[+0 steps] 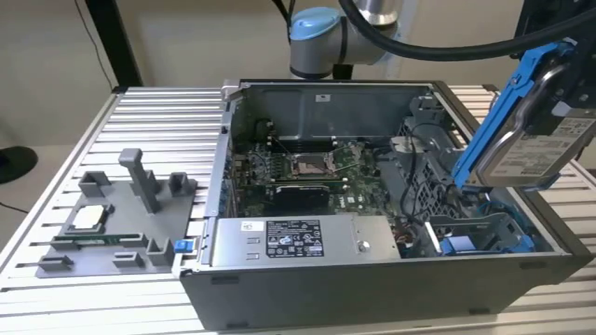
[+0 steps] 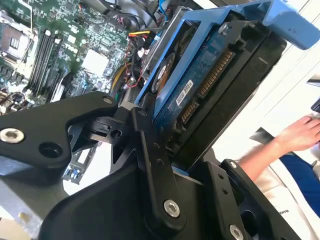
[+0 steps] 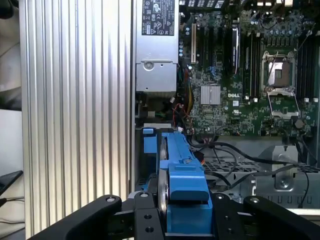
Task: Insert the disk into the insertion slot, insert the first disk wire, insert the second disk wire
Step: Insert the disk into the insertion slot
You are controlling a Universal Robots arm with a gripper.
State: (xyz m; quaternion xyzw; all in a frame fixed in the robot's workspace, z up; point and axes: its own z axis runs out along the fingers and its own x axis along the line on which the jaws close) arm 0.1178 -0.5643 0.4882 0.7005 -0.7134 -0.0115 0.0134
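Your gripper (image 3: pixel 182 217) is clamped on the disk (image 1: pixel 538 143), which is tilted on edge above the computer case (image 1: pixel 373 296) and over its insertion slot (image 1: pixel 479 237), not yet in. I judge the disk stiff, fairly heavy and shock-sensitive, so hold it by the blue carrier (image 3: pixel 186 170) sides. White printed labels sit on the disk and on the power-supply box (image 1: pixel 298 241) deeper in the case.

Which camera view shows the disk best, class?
The exterior view: the disk hangs tilted over the open computer case, its labelled face and blue carrier plain. The second wrist view shows its circuit-board underside close up; the first wrist view sees it edge-on.
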